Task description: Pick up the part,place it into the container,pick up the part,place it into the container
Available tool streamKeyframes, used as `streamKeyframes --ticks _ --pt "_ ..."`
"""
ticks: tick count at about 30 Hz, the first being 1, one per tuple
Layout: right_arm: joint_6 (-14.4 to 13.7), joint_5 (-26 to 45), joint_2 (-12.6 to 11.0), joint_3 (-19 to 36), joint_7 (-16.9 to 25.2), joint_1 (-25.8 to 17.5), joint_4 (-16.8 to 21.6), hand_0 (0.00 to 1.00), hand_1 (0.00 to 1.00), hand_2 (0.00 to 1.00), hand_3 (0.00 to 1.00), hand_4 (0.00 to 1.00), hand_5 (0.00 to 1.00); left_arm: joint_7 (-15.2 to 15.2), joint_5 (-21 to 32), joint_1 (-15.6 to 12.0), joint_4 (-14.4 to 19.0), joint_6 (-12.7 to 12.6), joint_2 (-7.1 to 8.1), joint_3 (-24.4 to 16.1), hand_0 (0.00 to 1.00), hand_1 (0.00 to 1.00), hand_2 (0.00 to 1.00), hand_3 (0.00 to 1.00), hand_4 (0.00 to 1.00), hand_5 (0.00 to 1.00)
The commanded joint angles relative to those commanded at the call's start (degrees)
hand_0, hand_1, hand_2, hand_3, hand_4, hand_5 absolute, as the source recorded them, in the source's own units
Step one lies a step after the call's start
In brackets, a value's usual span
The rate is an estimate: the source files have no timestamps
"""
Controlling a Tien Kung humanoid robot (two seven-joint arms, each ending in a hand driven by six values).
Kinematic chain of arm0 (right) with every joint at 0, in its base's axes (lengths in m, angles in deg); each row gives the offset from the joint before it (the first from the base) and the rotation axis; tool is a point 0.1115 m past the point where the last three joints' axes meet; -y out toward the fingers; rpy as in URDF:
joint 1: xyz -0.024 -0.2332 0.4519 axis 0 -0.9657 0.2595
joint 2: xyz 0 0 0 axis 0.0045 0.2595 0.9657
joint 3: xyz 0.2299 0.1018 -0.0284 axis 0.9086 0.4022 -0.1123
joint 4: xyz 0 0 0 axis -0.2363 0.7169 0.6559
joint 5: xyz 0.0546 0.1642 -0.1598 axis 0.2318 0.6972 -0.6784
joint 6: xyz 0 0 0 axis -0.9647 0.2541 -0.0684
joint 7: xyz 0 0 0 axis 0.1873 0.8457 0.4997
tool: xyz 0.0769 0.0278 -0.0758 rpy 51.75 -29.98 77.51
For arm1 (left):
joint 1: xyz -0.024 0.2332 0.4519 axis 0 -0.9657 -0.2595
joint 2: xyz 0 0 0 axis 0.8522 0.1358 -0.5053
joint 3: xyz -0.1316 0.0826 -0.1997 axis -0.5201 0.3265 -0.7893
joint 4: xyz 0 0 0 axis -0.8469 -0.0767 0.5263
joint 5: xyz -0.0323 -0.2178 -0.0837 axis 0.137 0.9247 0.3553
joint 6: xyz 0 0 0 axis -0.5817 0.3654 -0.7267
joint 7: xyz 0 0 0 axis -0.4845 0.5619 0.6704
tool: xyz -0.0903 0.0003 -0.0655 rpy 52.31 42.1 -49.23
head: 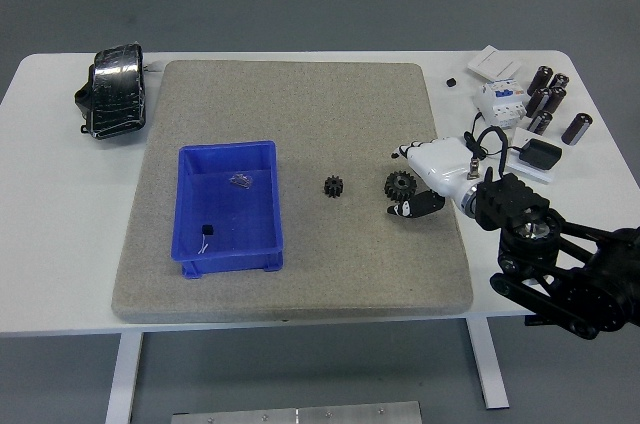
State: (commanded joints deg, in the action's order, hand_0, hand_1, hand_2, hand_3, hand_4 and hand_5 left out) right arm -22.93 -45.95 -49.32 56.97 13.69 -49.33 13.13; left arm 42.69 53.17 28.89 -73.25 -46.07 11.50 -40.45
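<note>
Two black gears lie on the grey mat [300, 274]: a small gear [334, 185] in the middle and a larger gear [400, 184] to its right. The blue container [262, 206] stands on the mat's left part, with small bits on its floor. My right hand [402, 182], white with black fingers, reaches in from the right at mat level. Its fingers [412, 208] stand on either side of the larger gear, the thumb just below it and the others above. They look spread rather than clamped, and the gear rests on the mat. The left arm is out of view.
A black bundle wrapped in film [112, 92] lies at the table's far left. At the far right are white electrical parts [500, 96], several dark cylinders [548, 102] and a black adapter [541, 154]. A small black piece [451, 82] lies beside the mat.
</note>
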Motion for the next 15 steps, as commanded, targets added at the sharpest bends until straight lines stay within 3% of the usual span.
streamKeyframes --ticks 7,8,13,14,15 --pt "-0.97 1.06 1.06 -1.11 0.81 1.2 -2.79 0.366 0.579 0.805 0.812 0.905 0.528 -0.63 0.22 0.09 0.05 0.51 -0.09 0.25 0.691 0.683 0.68 0.656 0.749 0.266" --pt "-1.1 1.15 1.17 -1.29 0.87 1.31 -3.12 0.35 0.556 0.758 0.76 0.721 0.392 -0.65 0.23 0.09 0.05 0.52 -0.08 0.26 0.691 0.684 0.681 0.657 0.749 0.266" --pt "-1.07 1.17 1.41 -2.08 0.85 1.47 -3.68 0.35 0.556 0.758 0.76 0.721 0.392 -0.68 0.13 0.01 0.05 0.45 -0.05 0.2 0.691 0.684 0.681 0.657 0.749 0.266" --pt "-1.03 1.15 1.46 -2.23 0.84 1.48 -3.74 0.331 0.526 0.699 0.693 0.638 0.375 -0.68 0.14 0.0 0.05 0.45 -0.05 0.21 0.691 0.684 0.681 0.657 0.749 0.265" --pt "-0.97 1.17 1.53 -2.43 0.84 1.46 -3.85 0.331 0.526 0.699 0.693 0.638 0.375 -0.66 0.16 0.0 0.06 0.43 -0.06 0.23 0.691 0.684 0.681 0.657 0.749 0.265"
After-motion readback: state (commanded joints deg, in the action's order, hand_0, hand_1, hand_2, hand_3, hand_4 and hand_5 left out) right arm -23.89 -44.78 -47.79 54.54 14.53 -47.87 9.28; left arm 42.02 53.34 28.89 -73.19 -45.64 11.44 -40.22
